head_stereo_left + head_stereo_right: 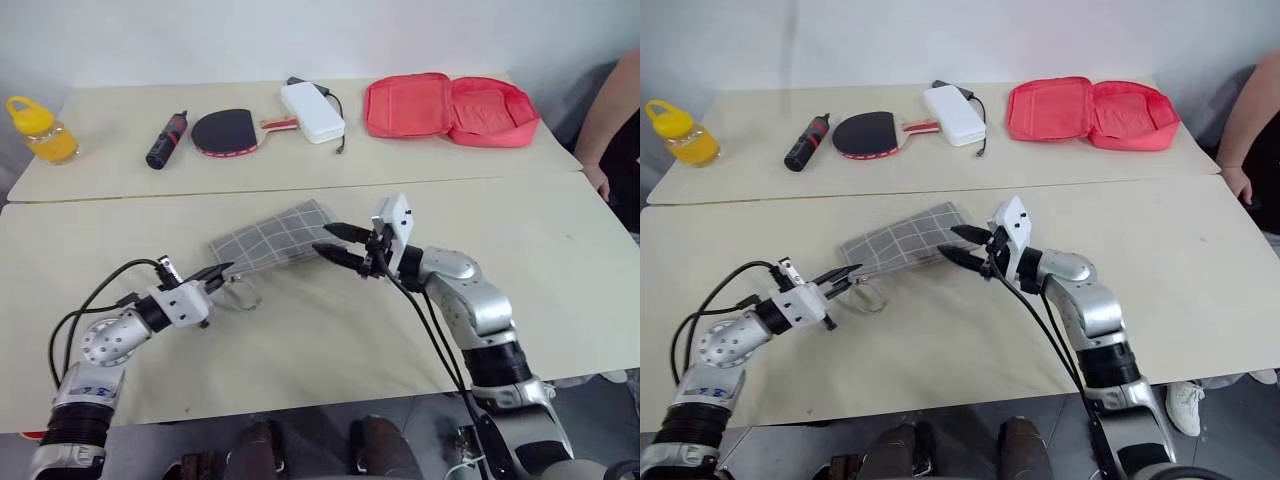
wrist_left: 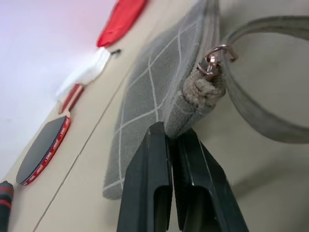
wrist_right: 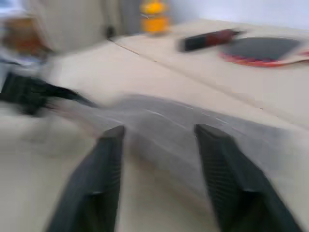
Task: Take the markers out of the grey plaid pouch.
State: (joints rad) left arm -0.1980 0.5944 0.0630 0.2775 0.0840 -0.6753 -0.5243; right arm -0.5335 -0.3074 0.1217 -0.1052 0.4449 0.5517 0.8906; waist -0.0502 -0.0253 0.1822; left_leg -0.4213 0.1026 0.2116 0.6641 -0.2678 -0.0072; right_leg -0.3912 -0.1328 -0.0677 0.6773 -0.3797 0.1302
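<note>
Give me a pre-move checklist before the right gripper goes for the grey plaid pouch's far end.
1. Left gripper shut on the grey plaid pouch at its ring end: ok.
2. Right gripper open, off the fabric: ok.
3. Pouch held up at its ring end over the near table, nothing on top of it: ok.
4. Pouch opened: cannot tell.
5. Marker visible: not ok, none seen at the pouch.
6. Loop strap free of the left gripper's fingers: ok.

Grey plaid pouch held up at one end over near table, white grid lines, loop strap at corner.
</note>
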